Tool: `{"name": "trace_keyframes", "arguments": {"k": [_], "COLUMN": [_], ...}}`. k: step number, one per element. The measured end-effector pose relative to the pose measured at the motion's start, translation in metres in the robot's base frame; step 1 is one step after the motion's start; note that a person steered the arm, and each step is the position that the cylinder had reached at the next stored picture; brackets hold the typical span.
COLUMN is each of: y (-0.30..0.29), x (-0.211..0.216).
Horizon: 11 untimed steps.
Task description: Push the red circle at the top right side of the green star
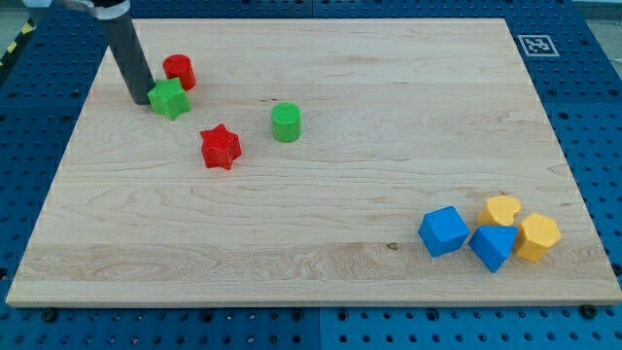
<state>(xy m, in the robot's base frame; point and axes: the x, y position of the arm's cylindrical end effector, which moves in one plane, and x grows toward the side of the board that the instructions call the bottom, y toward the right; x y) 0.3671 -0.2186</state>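
The red circle (180,71) stands near the board's top left corner. The green star (169,98) lies just below it and slightly to its left, touching or nearly touching it. My tip (140,100) is at the green star's left side, right against it, and below-left of the red circle. The dark rod rises from there toward the view's top left.
A red star (221,147) and a green circle (286,122) lie right of the green star. A blue cube (443,231), a blue triangle-like block (493,246), a yellow heart (502,209) and a yellow hexagon (537,236) cluster at the bottom right. The wooden board (321,272) has a marker (536,45) beyond its top right corner.
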Motion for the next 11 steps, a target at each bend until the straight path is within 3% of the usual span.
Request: {"name": "trace_keyframes", "arguments": {"k": [1,3,7,11], "y": [-0.011,-0.077,0.025,0.025], "x": [0.016,-0.063,-0.064,-0.036]}}
